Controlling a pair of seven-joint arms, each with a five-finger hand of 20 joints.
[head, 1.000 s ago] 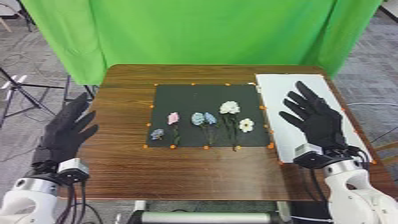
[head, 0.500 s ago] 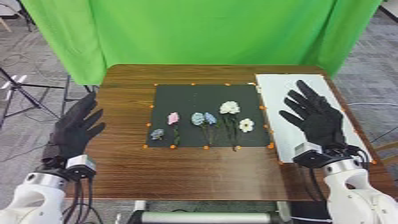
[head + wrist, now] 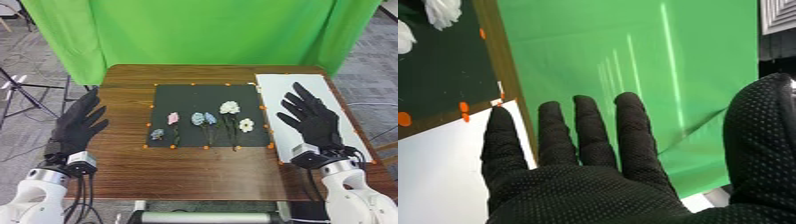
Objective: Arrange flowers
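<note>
Right robot hand [image 3: 318, 125]: you are holding it over the white sheet [image 3: 277, 87], fingers standing wide. Left robot hand [image 3: 73, 131]: hovering at the tabletop's [image 3: 129, 172] left edge, likewise wide. Flowers [image 3: 229, 107]: lying between them on the dark mat [image 3: 191, 97]. Room: green curtain [image 3: 209, 35] hanging behind, grey floor [image 3: 22, 125] surrounding.

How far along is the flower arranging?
Done: nothing clearly; pink flower, blue flowers and white flowers lie unbundled on the dark mat.
In hand: nothing; left robot hand and right robot hand are open.
Remaining: probably all the arranging, perhaps onto the white sheet.
</note>
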